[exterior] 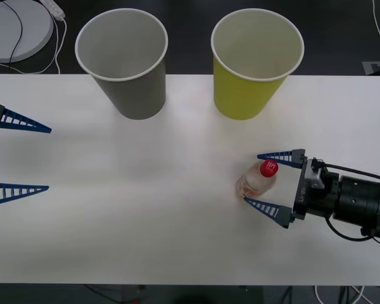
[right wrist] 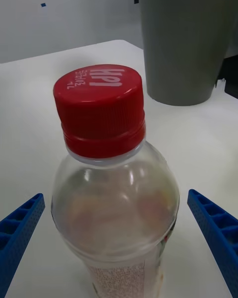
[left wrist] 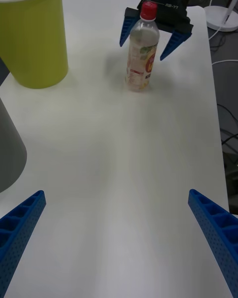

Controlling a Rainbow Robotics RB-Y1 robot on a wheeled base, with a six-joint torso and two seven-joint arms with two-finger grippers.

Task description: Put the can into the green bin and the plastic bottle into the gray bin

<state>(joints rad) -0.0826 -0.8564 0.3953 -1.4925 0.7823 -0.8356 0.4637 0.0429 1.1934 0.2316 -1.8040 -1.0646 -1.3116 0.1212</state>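
Toward the lower right of the front view, I am bracketing the upright plastic bottle (exterior: 258,182) with my right gripper (exterior: 270,182) spread wide, judging it light, slick and best pinched mid-body.

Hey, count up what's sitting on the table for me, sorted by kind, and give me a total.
Bins: 2, the gray bin and the green bin
Bottles: 1, the plastic bottle, upright between the open fingers of the right gripper
Cans: 0
Total: 3
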